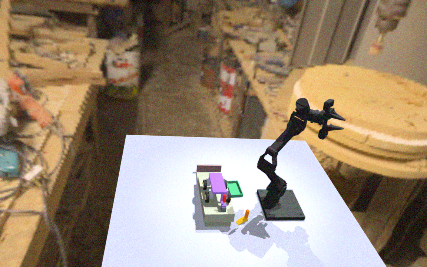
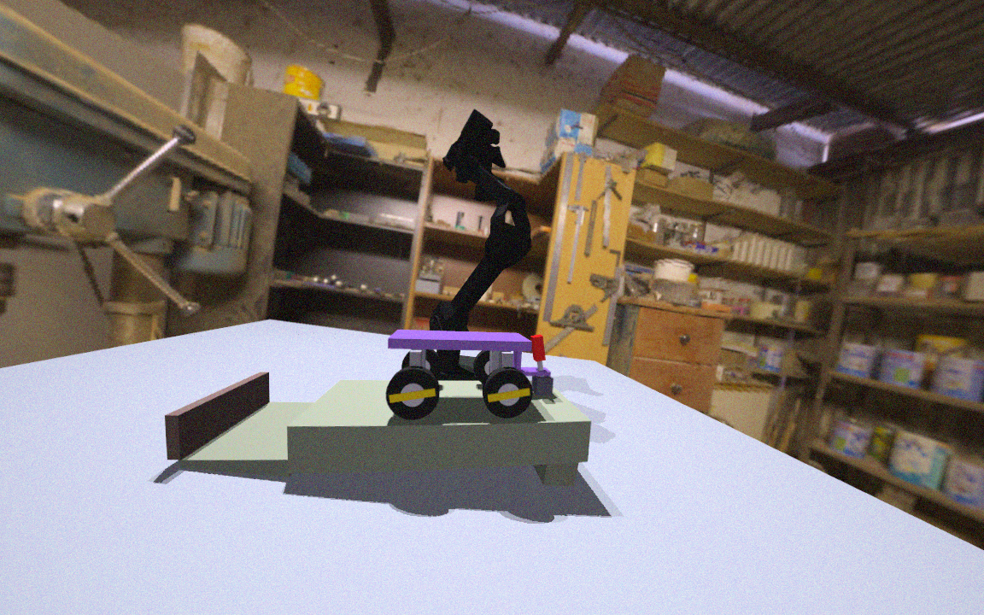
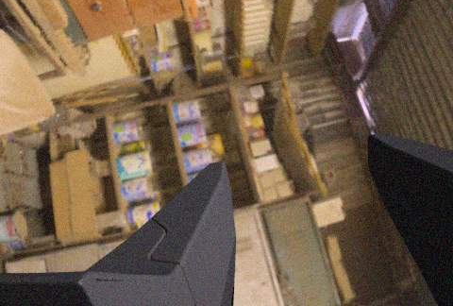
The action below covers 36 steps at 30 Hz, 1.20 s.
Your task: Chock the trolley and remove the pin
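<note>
The trolley (image 1: 217,183) (image 2: 457,340) stands on its wheels on the pale ramp (image 1: 217,217) (image 2: 442,447), nearer the uphill end. Its red-headed stop pin (image 1: 224,198) (image 2: 537,348) stands in place at that end, at about 5 o'clock from the purple deck in the top view. Taking the trolley as the centre of that dial, the green tray (image 1: 235,188) lies just beside the ramp at 3 o'clock. The yellow chock (image 1: 242,220) sits on the table (image 1: 162,245) (image 2: 174,535) near 5 o'clock, its orange handle up, off the ramp and apart from every wheel. At 11 o'clock a brown end board (image 1: 209,168) (image 2: 216,417) stands across the ramp's downhill end.

Farther out, the black arm's foot is at about 4 o'clock, and the arm (image 1: 282,135) (image 2: 472,286) reaches up to the pincer (image 1: 344,124) (image 2: 500,151) (image 3: 296,151) at 2 o'clock, raised well apart from trolley, chock and pin. The pincer is released, its fingers partway apart with nothing between them.
</note>
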Each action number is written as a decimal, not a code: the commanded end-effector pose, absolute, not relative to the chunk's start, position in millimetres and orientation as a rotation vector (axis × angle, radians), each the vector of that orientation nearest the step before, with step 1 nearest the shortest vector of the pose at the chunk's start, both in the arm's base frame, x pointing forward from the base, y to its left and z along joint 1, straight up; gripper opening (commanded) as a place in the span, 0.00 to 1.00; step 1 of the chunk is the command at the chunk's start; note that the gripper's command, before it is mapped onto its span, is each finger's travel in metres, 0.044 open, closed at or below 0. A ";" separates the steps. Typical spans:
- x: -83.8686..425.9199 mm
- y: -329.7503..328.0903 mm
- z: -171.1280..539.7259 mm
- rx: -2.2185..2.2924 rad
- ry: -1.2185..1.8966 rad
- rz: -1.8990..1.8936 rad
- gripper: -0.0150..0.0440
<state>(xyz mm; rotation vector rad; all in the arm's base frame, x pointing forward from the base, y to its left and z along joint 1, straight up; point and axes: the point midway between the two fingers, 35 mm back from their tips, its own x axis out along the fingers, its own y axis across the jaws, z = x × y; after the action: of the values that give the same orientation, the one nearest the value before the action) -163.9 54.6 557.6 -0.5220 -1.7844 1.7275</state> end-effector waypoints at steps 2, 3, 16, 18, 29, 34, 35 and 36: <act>-186.3 12.2 551.1 -0.368 -1.957 1.775 0.58; -188.8 4.3 550.1 -0.335 -1.986 1.786 0.58; -193.4 -95.4 535.3 0.127 -2.271 1.929 0.58; -190.9 -107.4 532.8 0.186 -2.302 1.942 0.58; -152.5 -194.8 506.0 0.670 -2.550 1.972 0.58; -123.1 -229.6 490.1 0.919 -2.659 1.945 0.58; -116.3 -236.0 486.8 0.971 -2.679 1.936 0.58; -109.3 -242.0 483.4 1.023 -2.699 1.927 0.58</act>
<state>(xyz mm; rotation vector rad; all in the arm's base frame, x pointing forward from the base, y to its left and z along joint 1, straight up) -133.3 -214.9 498.6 0.8358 -2.6116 1.9647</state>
